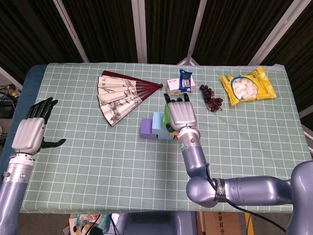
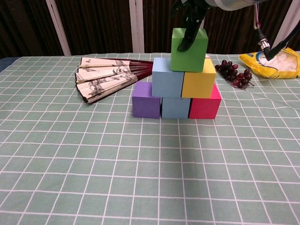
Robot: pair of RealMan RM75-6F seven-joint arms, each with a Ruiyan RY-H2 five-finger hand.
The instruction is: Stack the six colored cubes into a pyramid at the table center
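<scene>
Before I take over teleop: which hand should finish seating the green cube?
Right. The right hand already holds the green cube on top of the light blue cube and yellow cube. The left hand hangs at the table's far left edge, holding nothing.

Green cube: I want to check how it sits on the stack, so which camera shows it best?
The chest view. It shows the green cube from the side, resting across the light blue cube and the yellow cube, with the right hand gripping it from above. In the head view that hand hides nearly all of it.
</scene>
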